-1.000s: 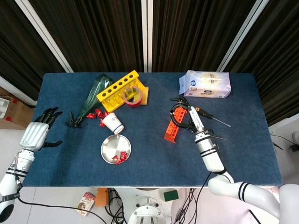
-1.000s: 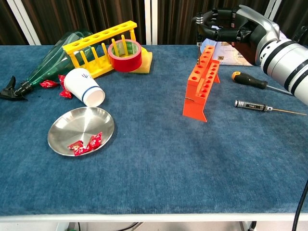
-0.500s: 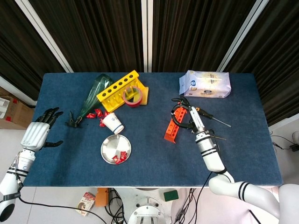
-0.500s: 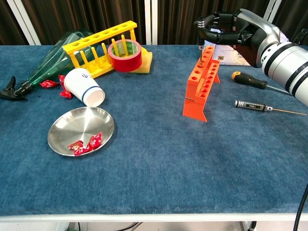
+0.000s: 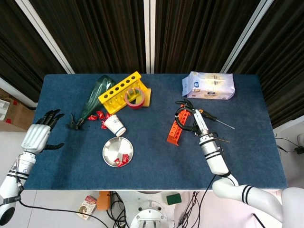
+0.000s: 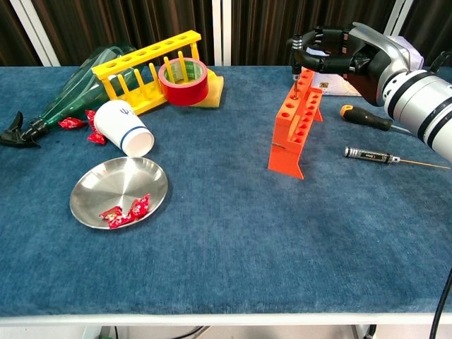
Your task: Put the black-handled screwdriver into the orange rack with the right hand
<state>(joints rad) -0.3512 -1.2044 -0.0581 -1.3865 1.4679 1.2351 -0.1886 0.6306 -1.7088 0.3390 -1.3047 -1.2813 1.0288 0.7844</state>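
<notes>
One black-handled screwdriver (image 6: 296,68), pinched upright in right hand (image 6: 337,58), tip at orange rack (image 6: 295,121) middle hole; left hand (image 5: 40,133) open, idle.

dark curtains (image 5: 104,33) (white strips between) behind a blue table (image 5: 156,166).

Dark blue felt table cover (image 6: 233,233). Orange plastic rack (image 6: 296,119). Yellow tube rack (image 6: 152,69). Red tape roll (image 6: 183,80). White paper cup (image 6: 127,129), blue stripe. Silver metal plate (image 6: 116,191), red candies (image 6: 127,210). Green glass bottle (image 6: 74,88).
</notes>
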